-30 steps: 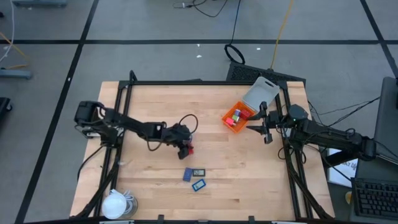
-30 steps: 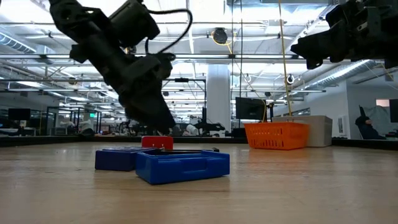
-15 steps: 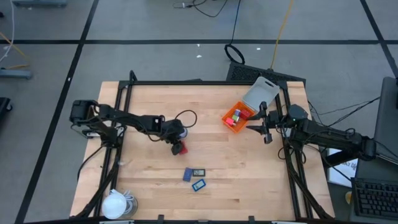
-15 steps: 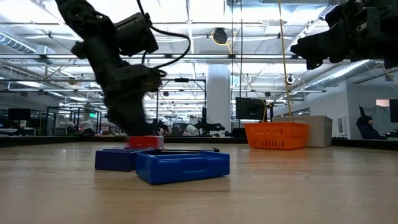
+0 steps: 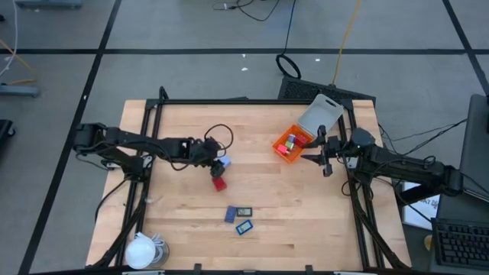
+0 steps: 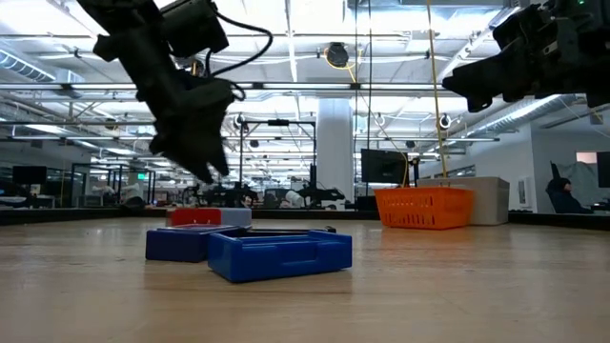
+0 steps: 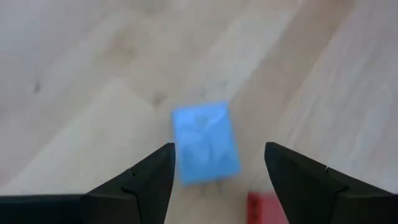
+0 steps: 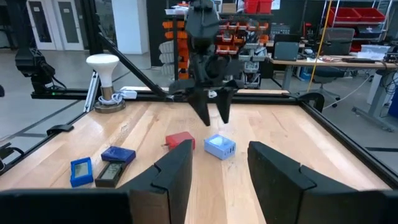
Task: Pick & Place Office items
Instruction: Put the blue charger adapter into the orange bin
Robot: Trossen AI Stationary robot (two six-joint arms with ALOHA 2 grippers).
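Your left claw [image 5: 219,160] hangs spread and empty just above a pale blue cube [image 5: 224,162] near the middle of the tabletop [image 5: 290,214], with a red block [image 5: 218,183] just beside it. Two blue flats [image 5: 239,220] and a dark one lie toward the front edge. Your right claw [image 5: 311,149] waits part-spread, holding nothing, by the orange tray [image 5: 290,143] near the back right corner.
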